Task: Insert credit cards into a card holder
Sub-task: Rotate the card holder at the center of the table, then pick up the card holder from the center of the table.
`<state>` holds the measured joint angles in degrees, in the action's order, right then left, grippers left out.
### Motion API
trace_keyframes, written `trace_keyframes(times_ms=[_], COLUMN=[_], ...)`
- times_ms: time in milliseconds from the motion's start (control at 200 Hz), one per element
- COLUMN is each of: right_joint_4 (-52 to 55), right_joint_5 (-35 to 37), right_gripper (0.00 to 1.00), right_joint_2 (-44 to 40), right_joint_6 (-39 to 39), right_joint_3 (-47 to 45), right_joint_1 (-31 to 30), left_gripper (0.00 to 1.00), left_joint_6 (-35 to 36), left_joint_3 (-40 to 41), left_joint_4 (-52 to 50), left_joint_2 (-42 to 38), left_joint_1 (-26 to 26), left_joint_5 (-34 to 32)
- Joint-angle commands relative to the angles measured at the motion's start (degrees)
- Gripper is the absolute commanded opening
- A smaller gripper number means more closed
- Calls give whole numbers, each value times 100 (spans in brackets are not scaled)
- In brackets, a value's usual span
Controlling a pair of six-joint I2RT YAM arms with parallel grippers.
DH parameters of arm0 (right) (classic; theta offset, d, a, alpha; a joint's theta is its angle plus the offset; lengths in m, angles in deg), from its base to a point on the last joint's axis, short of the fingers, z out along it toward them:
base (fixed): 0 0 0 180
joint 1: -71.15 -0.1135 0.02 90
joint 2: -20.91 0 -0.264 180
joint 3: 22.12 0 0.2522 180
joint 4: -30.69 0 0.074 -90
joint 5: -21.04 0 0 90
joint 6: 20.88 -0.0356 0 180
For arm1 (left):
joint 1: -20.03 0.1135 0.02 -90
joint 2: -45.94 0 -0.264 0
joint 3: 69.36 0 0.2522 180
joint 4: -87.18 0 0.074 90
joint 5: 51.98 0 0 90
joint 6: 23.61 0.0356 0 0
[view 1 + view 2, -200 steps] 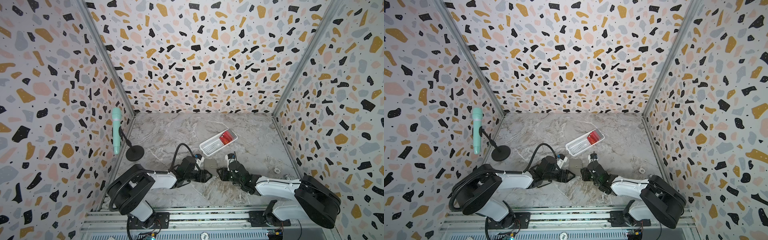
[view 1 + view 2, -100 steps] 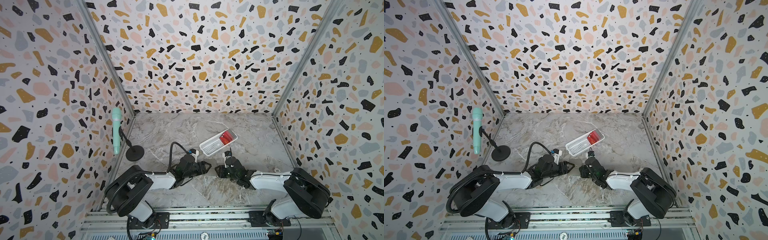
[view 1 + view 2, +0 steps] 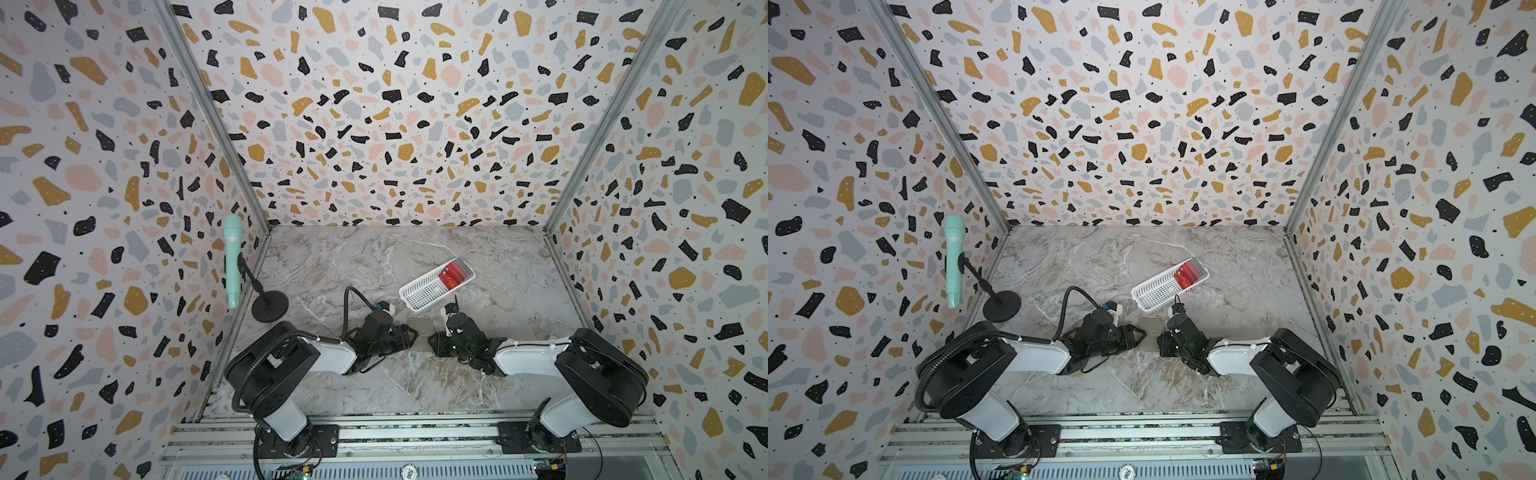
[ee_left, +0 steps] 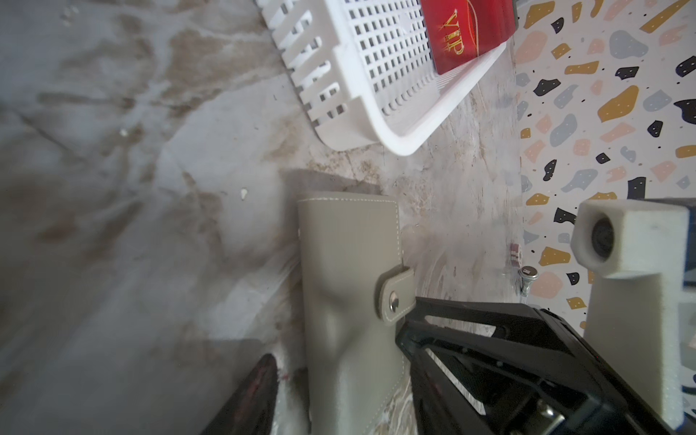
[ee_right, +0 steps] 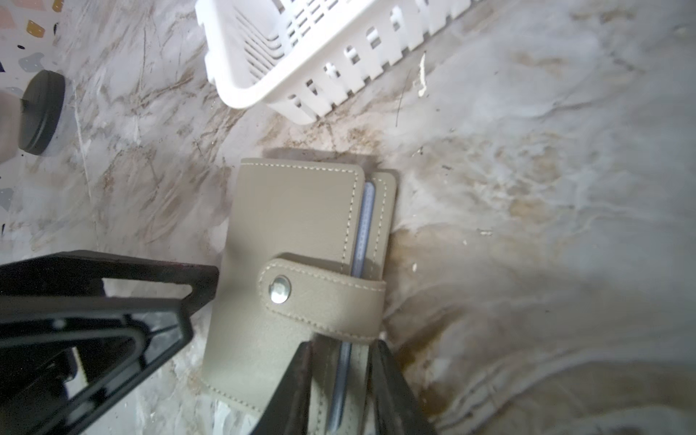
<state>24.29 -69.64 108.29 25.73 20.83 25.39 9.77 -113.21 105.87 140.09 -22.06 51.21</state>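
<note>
Awaiting opening: card holder (image 5: 293, 233) snapped shut | credit cards (image 4: 467, 34) in basket (image 4: 354, 94) | right gripper (image 5: 341, 350) pinches its edge | left gripper (image 3: 409, 336) part-open, empty

Lower centre of the frame, the left gripper (image 3: 412, 334) and right gripper (image 3: 432, 343) flank the grey card holder (image 3: 418, 325) on the marble table (image 3: 365, 257); just above, red credit cards (image 3: 452, 276) lie in a white basket (image 3: 417, 293)

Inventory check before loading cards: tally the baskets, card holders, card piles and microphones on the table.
white basket: 1
card holder: 1
credit cards, one red pile, number of cards unclear: 1
mint microphone: 1
Total: 4
</note>
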Motion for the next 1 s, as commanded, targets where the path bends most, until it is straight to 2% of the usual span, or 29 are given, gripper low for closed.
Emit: trace_keyframes(times_ms=[0, 315, 436, 586, 801, 996], right_joint_4=[75, -24, -34, -38, 54, 577], right_joint_5=[-16, -9, 0, 3, -12, 297], right_gripper=[28, 26, 26, 26, 29, 29], right_joint_2=[43, 82, 84, 78, -129, -676], right_joint_6=[38, -42, -59, -64, -56, 83], right_joint_3=[21, -89, -98, -111, -98, 15], right_joint_1=[-3, -43, -56, -56, -86, -243], left_gripper=[55, 44, 35, 29, 16, 7], left_joint_6=[-46, -312, -342, -385, -309, -201], left_joint_3=[-103, 85, 162, 196, 216, 242], left_joint_4=[314, 1282, 1507, 1800, 1875, 1842], left_joint_2=[193, 396, 316, 306, 298, 145], left_joint_1=[56, 51, 54, 56, 51, -13], left_joint_5=[257, 639, 676, 825, 862, 688])
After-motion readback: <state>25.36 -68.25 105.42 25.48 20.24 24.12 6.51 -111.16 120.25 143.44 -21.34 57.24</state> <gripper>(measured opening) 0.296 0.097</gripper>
